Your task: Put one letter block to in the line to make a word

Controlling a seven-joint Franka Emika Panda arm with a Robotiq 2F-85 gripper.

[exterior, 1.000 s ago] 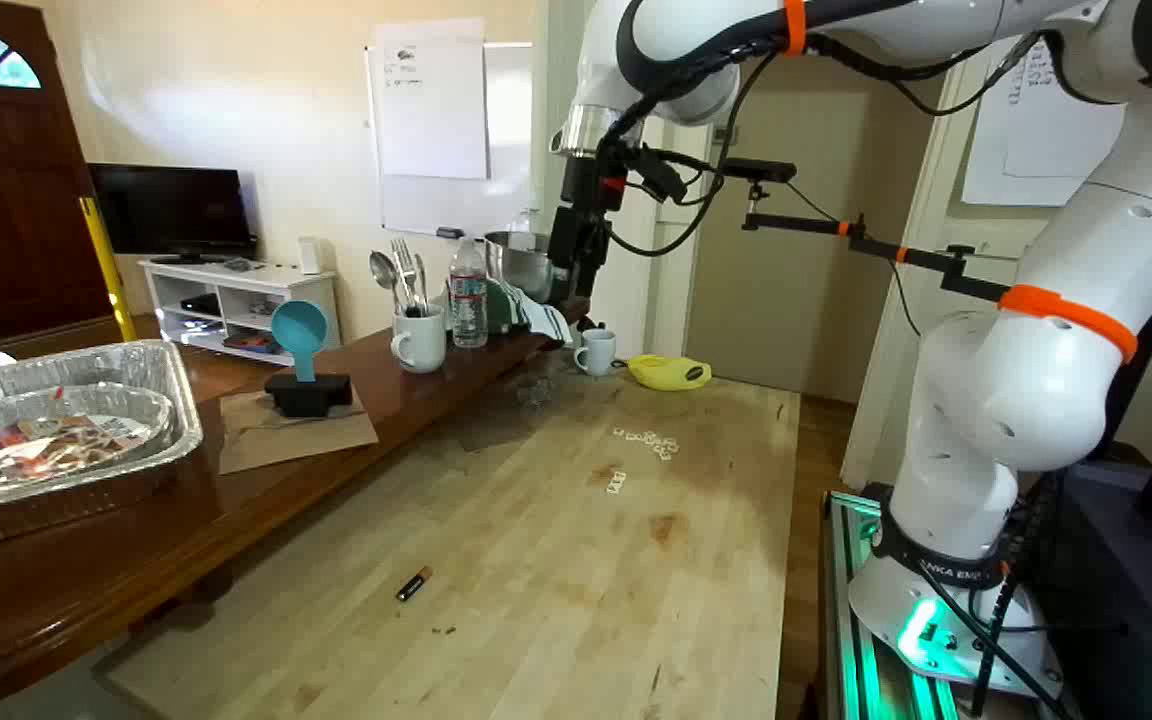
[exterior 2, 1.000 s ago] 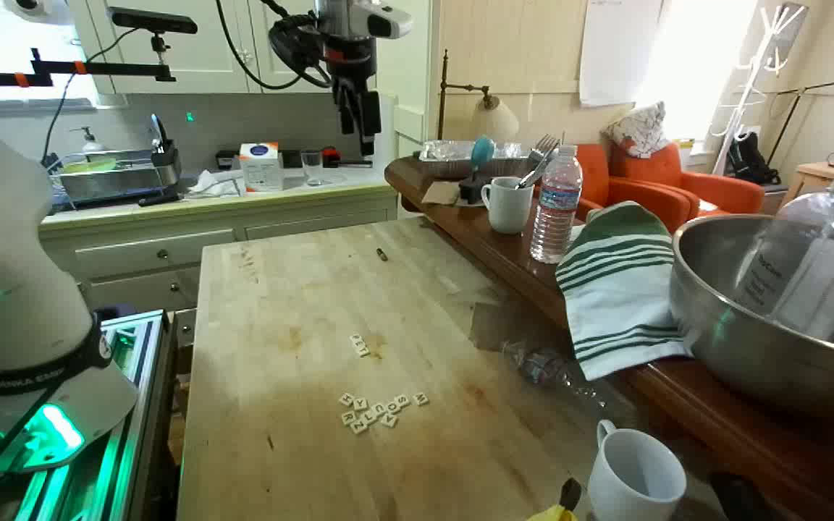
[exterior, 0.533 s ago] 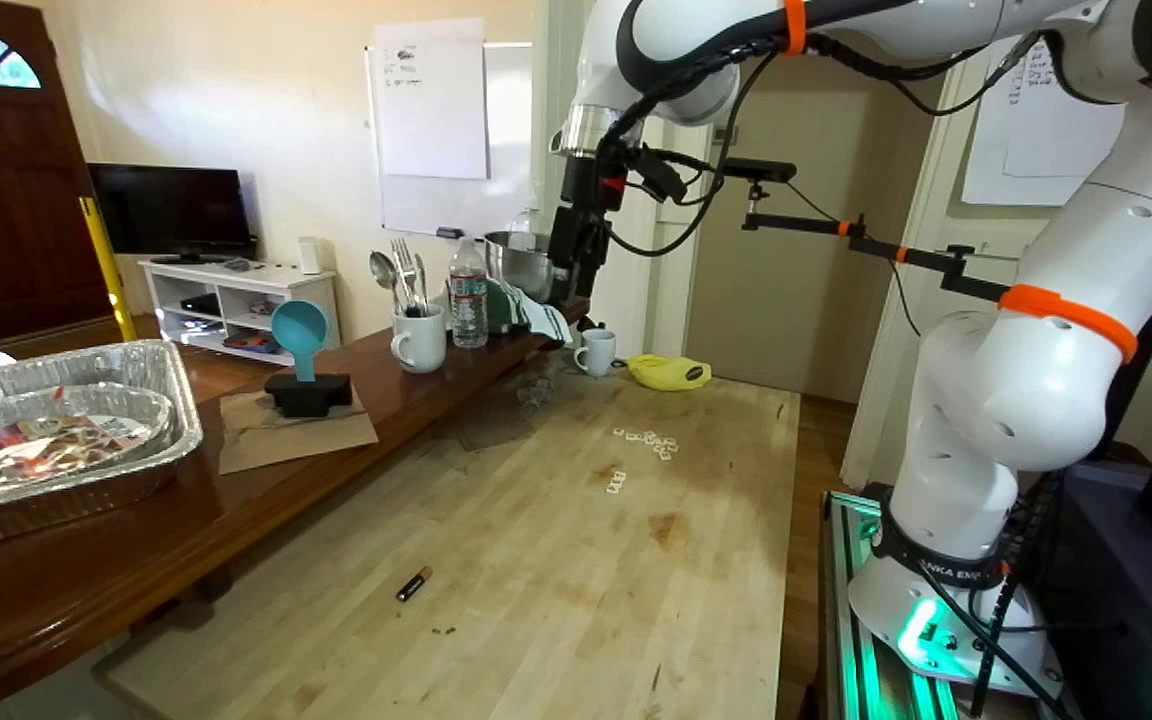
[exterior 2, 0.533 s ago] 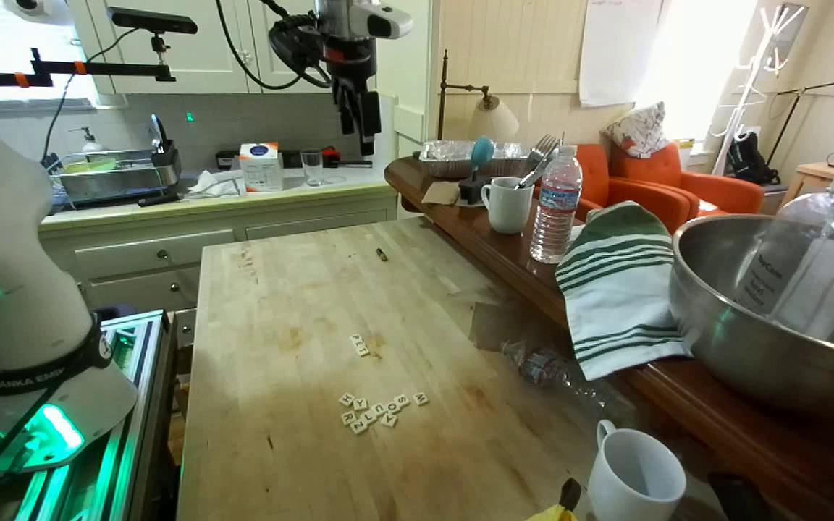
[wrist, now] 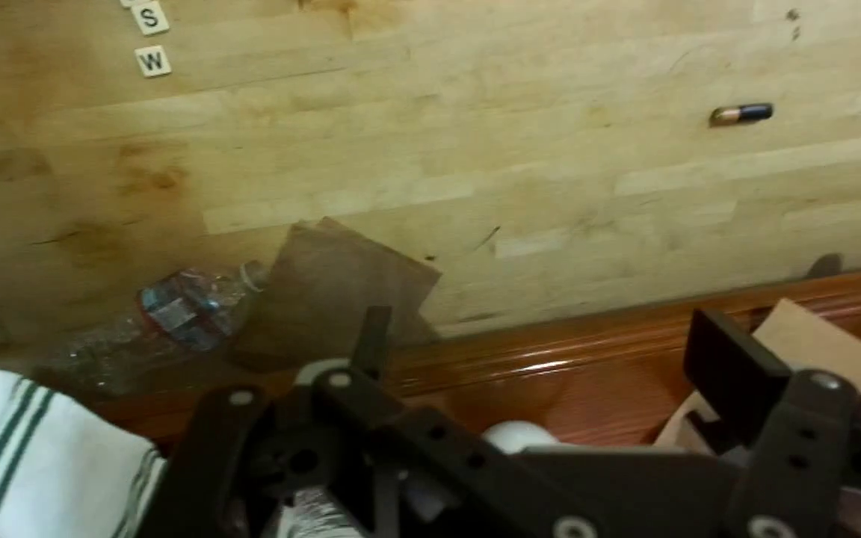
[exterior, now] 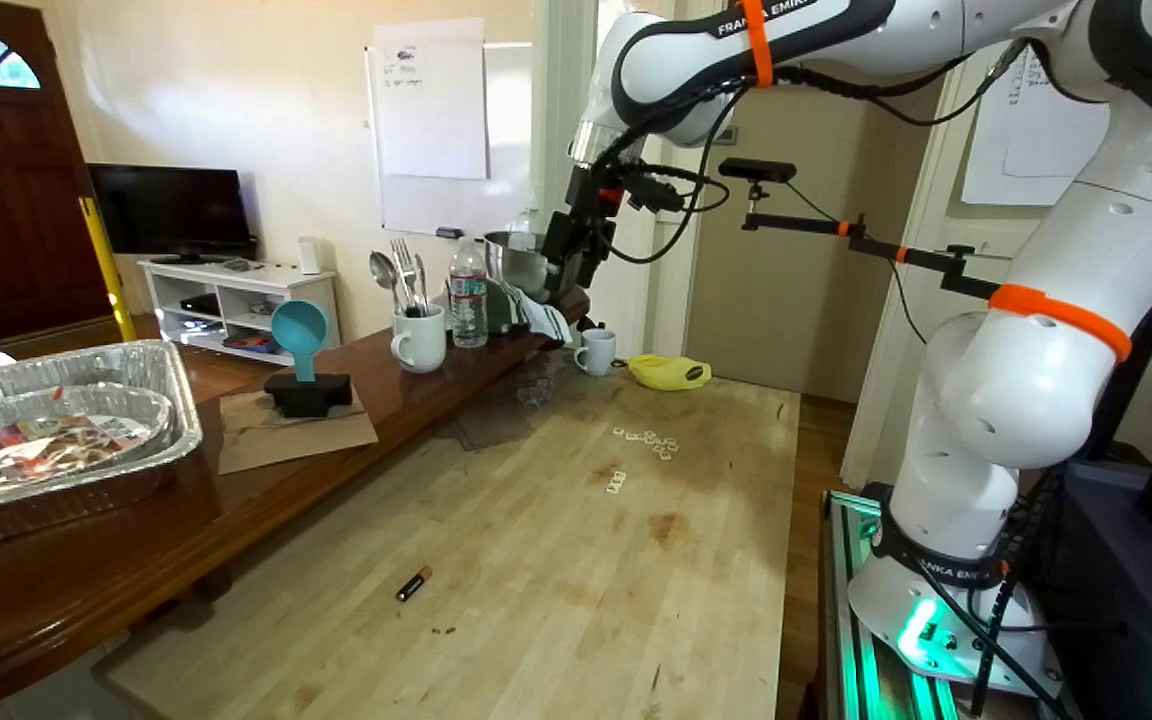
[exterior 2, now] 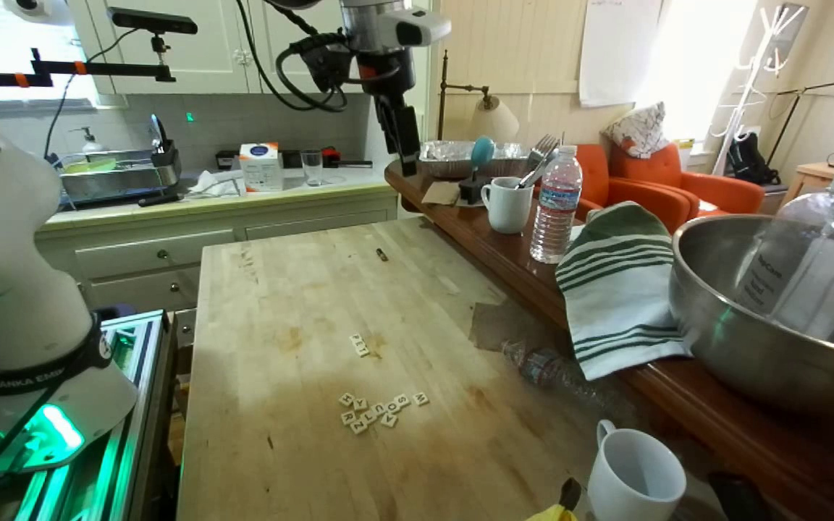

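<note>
Where the pale wooden table (exterior 2: 279, 297) spread out below, your robot arm (exterior: 1011, 400) arched high over it from one side. A dark wooden ledge (exterior: 236, 510) ran along the opposite side. On it, in an exterior view, rested the steel bowl (exterior 2: 743, 362), with a green-striped towel (exterior 2: 616, 289) just beside it, draped over the edge. Your gripper (wrist: 550, 344) hung tilted, well apart from the table; in the wrist view its fingers (wrist: 731, 366) were spread wide. An upright water bottle (exterior 2: 557, 210) stood on the ledge, while a clear bottle (wrist: 187, 310) lay on its side on the table, just beside a flat brownish piece (wrist: 356, 284). In both exterior views, a white mug (exterior 2: 507, 206) of cutlery (exterior 2: 536, 163) stood near the upright bottle, and a second mug (exterior 2: 627, 485) stood on the table. Smaller still, a battery (wrist: 743, 113) lay on the table, well apart from the letter blocks (wrist: 152, 61), which were smaller again. Three blocks formed a short line (exterior 2: 359, 345), its letters too small for you to read with certainty. The loose blocks (exterior 2: 379, 409) lay in an irregular cluster near that line, so that the line sat between them and the battery; among them, in the wrist view, you could make out S and W.
</note>
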